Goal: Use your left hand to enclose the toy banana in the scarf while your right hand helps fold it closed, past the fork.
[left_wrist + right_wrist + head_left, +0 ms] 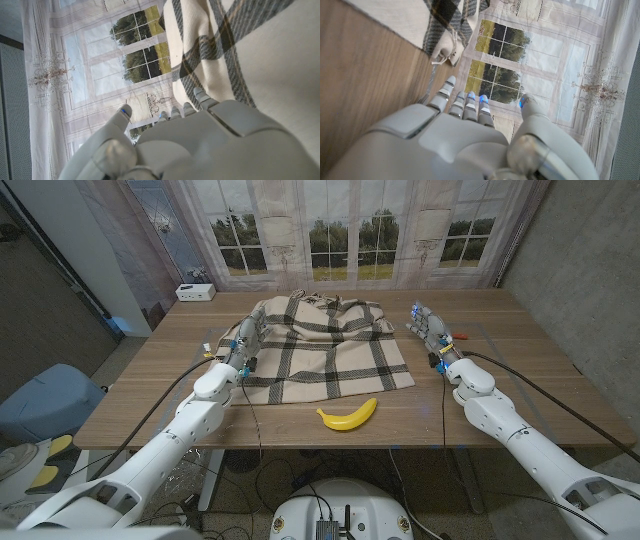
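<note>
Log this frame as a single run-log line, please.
phase: before wrapping | toy banana: bare on table, near side of scarf | scarf: spread out | left hand: at scarf's left edge | right hand: beside scarf, holding nothing

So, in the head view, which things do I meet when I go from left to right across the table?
Left hand → scarf → right hand → a small orange-red thing just past that hand. The toy banana lies nearer, in front of the scarf.

I see a wooden table (300, 415); behind it a curtain (340, 230) printed with windows. Left of the table, a blue chair (45, 402); right, a grey wall (590, 270).
</note>
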You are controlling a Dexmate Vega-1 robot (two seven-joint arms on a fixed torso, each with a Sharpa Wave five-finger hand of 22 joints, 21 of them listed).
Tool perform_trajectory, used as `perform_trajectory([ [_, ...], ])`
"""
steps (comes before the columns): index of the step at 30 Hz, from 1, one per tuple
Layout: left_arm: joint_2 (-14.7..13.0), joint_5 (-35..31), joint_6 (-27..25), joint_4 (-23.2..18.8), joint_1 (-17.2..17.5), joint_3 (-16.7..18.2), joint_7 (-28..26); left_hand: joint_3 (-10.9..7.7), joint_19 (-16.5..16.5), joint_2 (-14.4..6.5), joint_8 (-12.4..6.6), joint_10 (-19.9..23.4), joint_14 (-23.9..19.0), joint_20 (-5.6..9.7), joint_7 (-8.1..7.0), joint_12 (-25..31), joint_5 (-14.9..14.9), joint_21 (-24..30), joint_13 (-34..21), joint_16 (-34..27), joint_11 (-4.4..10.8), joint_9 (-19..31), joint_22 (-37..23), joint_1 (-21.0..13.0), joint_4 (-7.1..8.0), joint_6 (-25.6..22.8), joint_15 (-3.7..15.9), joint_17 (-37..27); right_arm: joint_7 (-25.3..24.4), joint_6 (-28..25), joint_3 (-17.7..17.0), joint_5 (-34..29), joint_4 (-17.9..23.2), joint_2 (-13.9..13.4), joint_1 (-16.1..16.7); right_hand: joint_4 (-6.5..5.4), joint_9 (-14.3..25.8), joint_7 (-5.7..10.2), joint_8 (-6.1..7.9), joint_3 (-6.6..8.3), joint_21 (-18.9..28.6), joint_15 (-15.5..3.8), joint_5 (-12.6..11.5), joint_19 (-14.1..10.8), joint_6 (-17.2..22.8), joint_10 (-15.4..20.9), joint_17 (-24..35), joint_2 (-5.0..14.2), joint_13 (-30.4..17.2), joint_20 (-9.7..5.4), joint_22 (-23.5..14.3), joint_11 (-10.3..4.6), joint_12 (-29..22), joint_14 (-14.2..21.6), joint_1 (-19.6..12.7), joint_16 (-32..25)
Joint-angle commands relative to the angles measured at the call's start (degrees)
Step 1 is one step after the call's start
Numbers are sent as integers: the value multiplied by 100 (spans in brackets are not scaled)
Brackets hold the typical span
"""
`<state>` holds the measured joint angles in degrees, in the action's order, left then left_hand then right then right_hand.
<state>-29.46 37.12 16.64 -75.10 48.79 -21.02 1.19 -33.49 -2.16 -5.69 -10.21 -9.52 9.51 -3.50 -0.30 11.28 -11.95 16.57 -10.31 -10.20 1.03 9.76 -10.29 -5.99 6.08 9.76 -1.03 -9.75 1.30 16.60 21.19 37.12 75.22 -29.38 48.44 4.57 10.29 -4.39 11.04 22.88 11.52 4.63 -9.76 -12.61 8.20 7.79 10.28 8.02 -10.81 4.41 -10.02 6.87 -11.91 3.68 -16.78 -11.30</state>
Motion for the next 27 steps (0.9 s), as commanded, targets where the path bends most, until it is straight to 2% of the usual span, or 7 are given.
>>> perform_trajectory([
  [1,-127,-281,33,-216,70,-34,-224,-30,16,-33,-37,-136,128,-78,-34,49,-9,13,-9,-44,-1,14,-23,-30,-17,17,-14,-10,-80,-22,6,-28,98,-1,70,4,24,8,27,37,31,41,-37,-41,58,57,30,7,-29,14,-14,-5,-20,-14,-62,-38],
  [4,-218,-550,-1,-353,69,-94,-407,-20,51,-13,-64,2,13,-116,-91,90,3,2,-10,-68,-33,16,-25,-55,-60,-89,-75,-9,-93,-12,2,-27,106,3,87,7,24,12,25,36,29,39,-36,-38,58,56,32,7,-29,21,-15,-9,-18,-12,-64,-38],
  [12,-424,-1416,105,-621,-4,-281,-795,-6,215,18,-121,378,-226,-360,-154,182,32,6,-14,-88,-76,19,-33,-129,-175,-418,-94,-5,-131,16,-16,-19,124,11,130,14,25,21,24,32,25,43,-34,-33,66,64,37,8,-30,36,-15,-19,-15,-9,-63,-37],
  [16,-502,-1865,153,-727,-68,-388,-937,0,289,34,-136,540,-354,-481,-208,214,44,10,-16,-99,-38,20,-37,-165,-230,-560,-120,-4,-128,23,-13,-23,116,14,128,17,25,32,23,30,26,59,-33,-37,70,81,39,10,-31,39,-15,-7,-18,-6,-64,-37],
  [20,-574,-2193,143,-838,-139,-485,-964,7,320,49,-158,684,-484,-516,-225,239,53,-1,-17,-113,-51,20,-42,-189,-274,-729,-162,-7,-175,-4,-2,-43,176,12,151,20,26,37,21,26,23,62,-32,-33,72,77,41,9,-31,45,-15,-12,-13,-6,-62,-36],
  [22,-617,-2364,104,-910,-167,-532,-988,10,350,51,-150,734,-535,-608,-232,243,58,1,-19,-115,-46,20,-45,-195,-287,-762,-190,-10,-182,-7,2,-43,191,17,157,22,26,39,20,25,23,61,-32,-35,72,78,42,9,-32,43,-15,-13,-12,1,-62,-38],
  [27,-713,-2687,14,-1053,-256,-665,-907,14,372,54,-151,802,-613,-649,-247,250,65,-3,-21,-124,-64,22,-49,-200,-303,-827,-240,-14,-213,-20,6,-57,221,15,165,25,26,42,19,22,23,71,-31,-37,76,79,44,9,-32,45,-16,-10,-9,5,-61,-39],
])
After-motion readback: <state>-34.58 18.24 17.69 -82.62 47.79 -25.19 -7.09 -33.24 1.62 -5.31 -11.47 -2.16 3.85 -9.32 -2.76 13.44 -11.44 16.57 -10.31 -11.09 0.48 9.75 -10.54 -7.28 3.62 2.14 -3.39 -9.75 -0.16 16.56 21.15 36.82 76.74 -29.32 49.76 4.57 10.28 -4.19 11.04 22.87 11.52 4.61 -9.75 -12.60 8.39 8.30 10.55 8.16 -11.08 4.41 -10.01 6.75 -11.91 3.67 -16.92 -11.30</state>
